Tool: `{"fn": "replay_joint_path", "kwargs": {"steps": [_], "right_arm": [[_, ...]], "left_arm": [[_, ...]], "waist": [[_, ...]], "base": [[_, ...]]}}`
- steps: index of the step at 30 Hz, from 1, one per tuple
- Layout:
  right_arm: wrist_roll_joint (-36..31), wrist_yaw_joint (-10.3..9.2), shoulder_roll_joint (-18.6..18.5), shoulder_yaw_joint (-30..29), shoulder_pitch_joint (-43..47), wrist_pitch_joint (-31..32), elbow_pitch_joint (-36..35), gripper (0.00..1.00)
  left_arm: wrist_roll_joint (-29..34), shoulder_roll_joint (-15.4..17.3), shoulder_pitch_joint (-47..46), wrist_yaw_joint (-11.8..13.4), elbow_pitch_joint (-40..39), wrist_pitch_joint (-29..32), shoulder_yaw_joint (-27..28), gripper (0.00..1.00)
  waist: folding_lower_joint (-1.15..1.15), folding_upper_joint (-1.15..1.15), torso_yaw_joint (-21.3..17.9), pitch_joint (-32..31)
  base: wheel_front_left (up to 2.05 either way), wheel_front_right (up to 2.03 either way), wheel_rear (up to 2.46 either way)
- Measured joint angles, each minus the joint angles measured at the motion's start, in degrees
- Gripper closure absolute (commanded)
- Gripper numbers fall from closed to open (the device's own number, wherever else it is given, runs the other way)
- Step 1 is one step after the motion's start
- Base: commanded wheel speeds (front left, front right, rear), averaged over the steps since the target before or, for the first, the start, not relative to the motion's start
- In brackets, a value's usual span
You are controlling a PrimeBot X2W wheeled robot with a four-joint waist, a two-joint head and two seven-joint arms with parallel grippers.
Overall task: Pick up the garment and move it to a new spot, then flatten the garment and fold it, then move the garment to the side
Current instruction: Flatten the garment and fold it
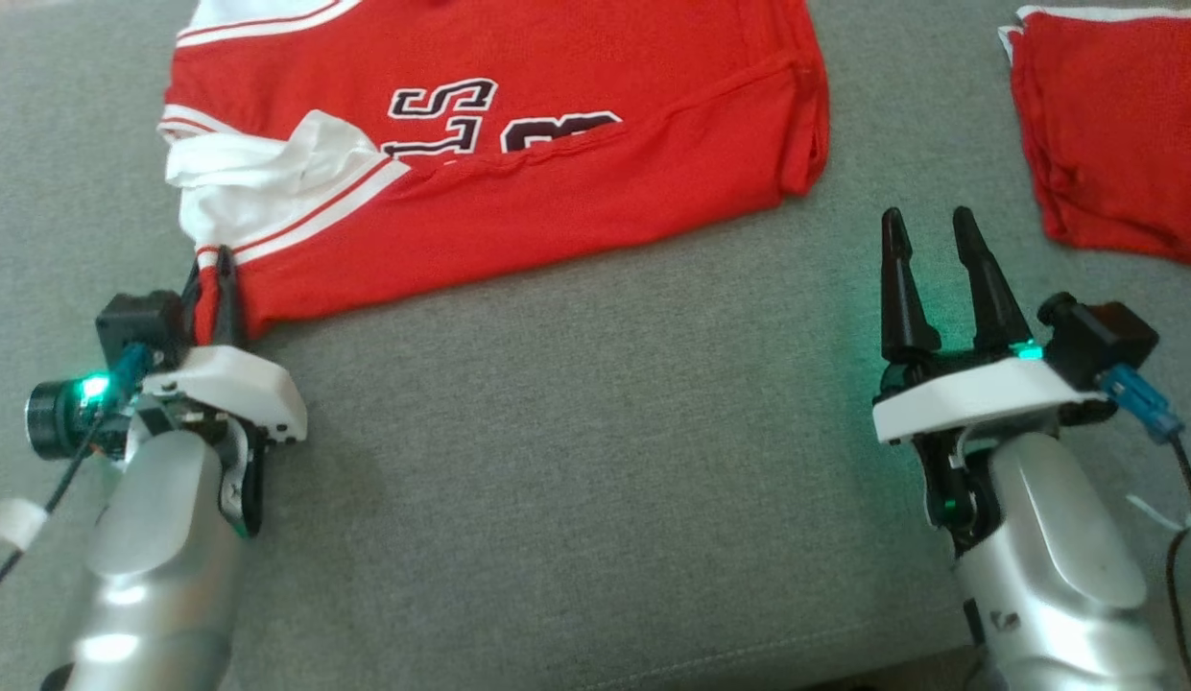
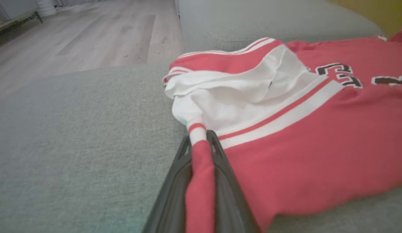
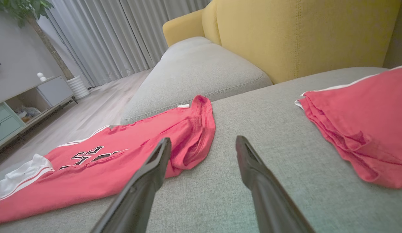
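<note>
Clamping a red-and-white corner of the jersey (image 1: 557, 192), the left pincer (image 1: 214, 280) sits at lower left. The jersey lies across the upper middle on the grey sofa (image 1: 576, 461). At lower right the right pincer (image 1: 931, 226) stands apart, off the cloth; a second garment (image 1: 1113, 125) lies at upper right.

I am looking down on a grey sofa seat (image 1: 595, 499), with a yellow backrest (image 3: 301, 32) rising behind it and a second grey cushion (image 3: 201, 71) lying alongside. Pale wood floor (image 2: 90, 38) is stretching away to long grey curtains (image 3: 123, 35), which are hanging beside a leafy plant (image 3: 22, 9), a white ribbed pot (image 3: 78, 87) and a low cabinet (image 3: 53, 92) with teal drawers.
</note>
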Motion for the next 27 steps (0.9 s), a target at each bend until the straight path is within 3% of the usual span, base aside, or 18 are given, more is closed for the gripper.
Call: {"fn": "replay_joint_path", "kwargs": {"steps": [6, 15, 27], "right_arm": [[-3.65, 0.00, -0.01, -2.15, -3.99, 0.37, 5.69, 0.00], [-7.24, 0.00, -0.07, -6.11, -14.89, 7.98, 18.79, 0.00], [-15.99, 0.00, -0.34, -11.33, -25.91, 13.15, 37.04, 0.00]], "left_arm": [[0.48, -0.43, 0.78, -0.44, -6.12, -4.16, -0.49, 1.00], [2.58, -1.64, 0.98, -2.00, -15.93, -5.13, -4.12, 1.00], [3.03, -2.82, 1.88, -2.44, -17.89, -5.15, -5.98, 1.00]], "waist": [[0.00, 0.00, 1.53, -0.90], [0.00, 0.00, 5.24, -0.64], [0.00, 0.00, 8.68, 1.09]], "base": [[0.00, 0.00, 0.00], [0.00, 0.00, 0.00], [0.00, 0.00, 0.00]]}}
